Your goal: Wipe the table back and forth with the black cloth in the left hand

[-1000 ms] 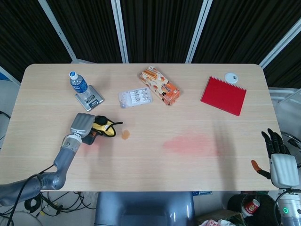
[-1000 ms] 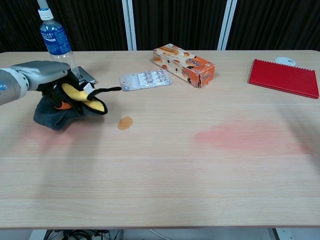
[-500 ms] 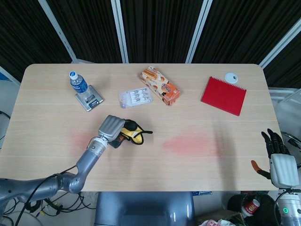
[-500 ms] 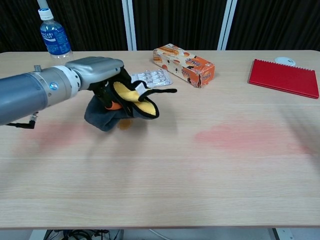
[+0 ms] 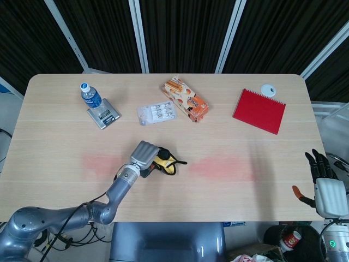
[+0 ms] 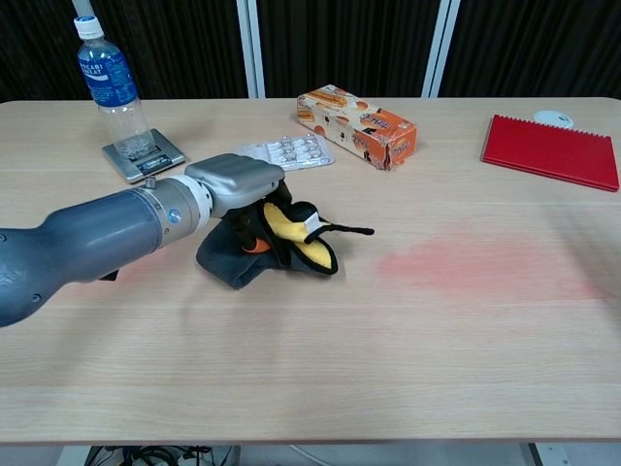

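My left hand [image 5: 144,155] [image 6: 233,180] holds the black cloth [image 5: 163,164] [image 6: 272,243] and presses it onto the table, a little left of centre. The cloth is dark with a yellow lining showing at its right side. A pink smear [image 5: 223,168] [image 6: 466,264] lies on the wood just right of the cloth, and a fainter one [image 5: 98,161] to its left. My right hand [image 5: 323,180] hangs past the table's right front corner, fingers spread and holding nothing; the chest view does not show it.
At the back stand a water bottle [image 5: 90,96] [image 6: 105,73] on a small scale [image 5: 103,113] [image 6: 144,155], a blister pack [image 5: 156,113] [image 6: 283,151], an orange box [image 5: 185,99] [image 6: 357,124], a red notebook [image 5: 259,111] [image 6: 553,150] and a white disc [image 5: 267,89].
My left hand has slid the cloth rightward across the table, over the small orange spot, which no longer shows. The right hand has stayed put.
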